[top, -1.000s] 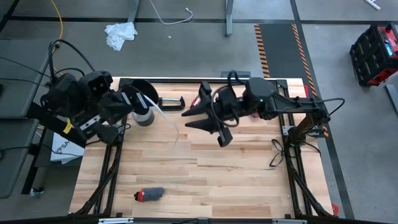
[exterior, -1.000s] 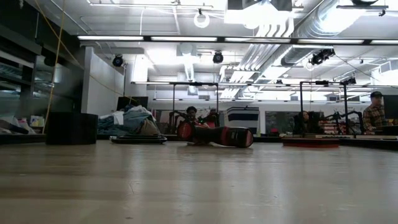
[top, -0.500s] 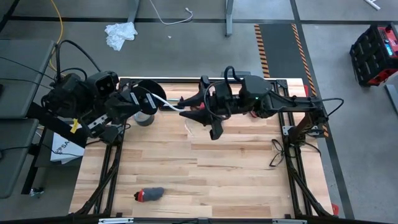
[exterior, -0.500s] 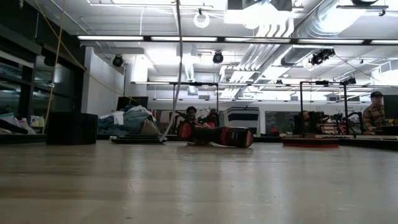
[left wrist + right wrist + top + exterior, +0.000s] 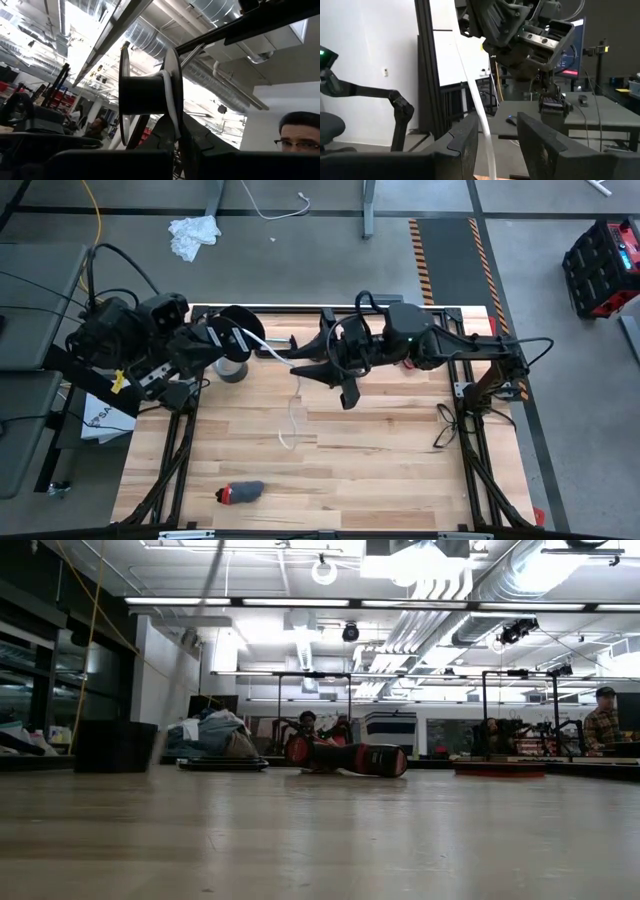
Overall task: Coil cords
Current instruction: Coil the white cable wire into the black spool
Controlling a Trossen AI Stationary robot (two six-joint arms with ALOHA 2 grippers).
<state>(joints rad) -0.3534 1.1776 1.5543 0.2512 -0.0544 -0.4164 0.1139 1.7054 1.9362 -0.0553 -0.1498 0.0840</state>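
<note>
1. The left gripper (image 5: pixel 222 340) is raised over the table's (image 5: pixel 400 470) back-left part, clenched on a black spool (image 5: pixel 238 332); in the left wrist view the spool (image 5: pixel 147 92) shows two thin round flanges joined by a dark drum.
2. The white cable (image 5: pixel 270 352) is thin and flat-looking. It wraps over the spool's drum, then runs taut across to the right gripper (image 5: pixel 300 365).
3. The right gripper is at the table's back centre, with the cable between its fingers (image 5: pixel 465 142), which are still part open.
4. Below the right gripper the cable hangs loose, and its free end hangs in the air above mid-table.
5. A grey tape roll (image 5: pixel 231 370) stands below the spool.
</note>
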